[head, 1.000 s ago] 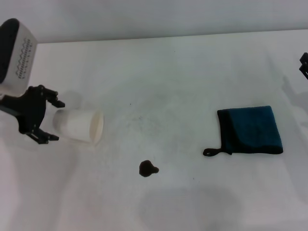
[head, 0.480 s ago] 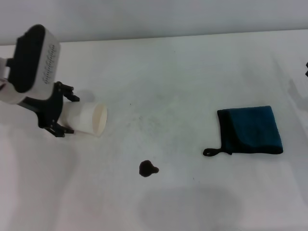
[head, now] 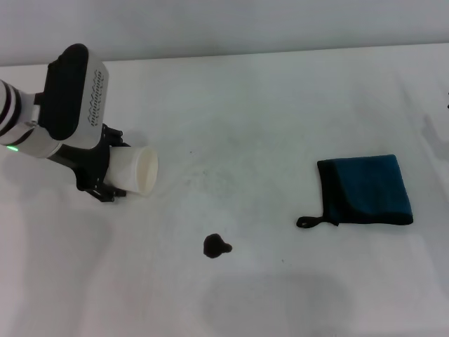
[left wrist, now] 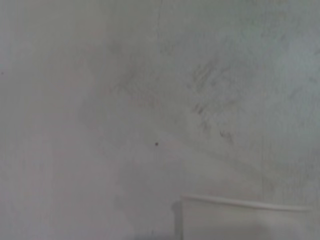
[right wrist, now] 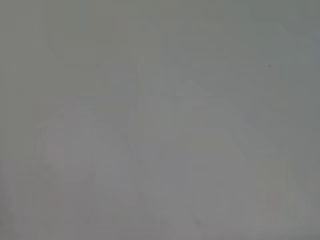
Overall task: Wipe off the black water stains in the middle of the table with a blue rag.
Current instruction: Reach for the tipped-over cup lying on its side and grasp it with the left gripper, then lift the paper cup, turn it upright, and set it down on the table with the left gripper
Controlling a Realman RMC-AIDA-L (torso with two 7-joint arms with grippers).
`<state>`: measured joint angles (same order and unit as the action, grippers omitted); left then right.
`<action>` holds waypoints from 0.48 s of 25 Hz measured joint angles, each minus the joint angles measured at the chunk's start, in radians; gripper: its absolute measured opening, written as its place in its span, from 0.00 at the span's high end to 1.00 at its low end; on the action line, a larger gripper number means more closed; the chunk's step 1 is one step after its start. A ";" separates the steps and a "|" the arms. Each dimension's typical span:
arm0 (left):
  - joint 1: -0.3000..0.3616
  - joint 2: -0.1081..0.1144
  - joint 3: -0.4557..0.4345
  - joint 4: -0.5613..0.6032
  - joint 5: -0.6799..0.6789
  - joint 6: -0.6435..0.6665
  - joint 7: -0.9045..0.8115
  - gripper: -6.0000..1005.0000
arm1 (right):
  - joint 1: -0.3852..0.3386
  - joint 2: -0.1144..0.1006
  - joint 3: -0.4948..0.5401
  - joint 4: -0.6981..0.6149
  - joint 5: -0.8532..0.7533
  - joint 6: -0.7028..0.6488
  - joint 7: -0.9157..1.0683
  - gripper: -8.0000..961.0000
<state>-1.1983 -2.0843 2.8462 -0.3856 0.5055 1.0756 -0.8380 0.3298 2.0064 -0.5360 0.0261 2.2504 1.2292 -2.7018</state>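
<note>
Carried inward over the last second, the left gripper (head: 112, 175) is clamped on a tipped white paper cup (head: 135, 172); nearer me sits the small glossy black water stain (head: 215, 246) on the matte white table (head: 266, 98). Well right lies the soft, dark teal-blue folded rag (head: 366, 189); I'd pinch its open edge

left gripper (head: 105, 168) + white cup (head: 137, 172) | shifted right | cup tilted
</note>
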 joint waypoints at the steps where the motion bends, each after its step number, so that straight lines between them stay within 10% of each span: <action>1: -0.001 -0.001 0.000 0.001 -0.004 0.003 -0.004 0.14 | 0.000 0.000 0.000 0.000 0.000 0.000 -0.001 0.11; 12: 0.008 0.005 -0.001 -0.012 -0.220 0.056 -0.014 0.30 | 0.006 0.000 0.002 0.000 0.000 -0.005 -0.004 0.11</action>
<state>-1.1899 -2.0789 2.8456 -0.3979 0.2853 1.1315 -0.8522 0.3355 2.0063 -0.5337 0.0260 2.2503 1.2243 -2.7057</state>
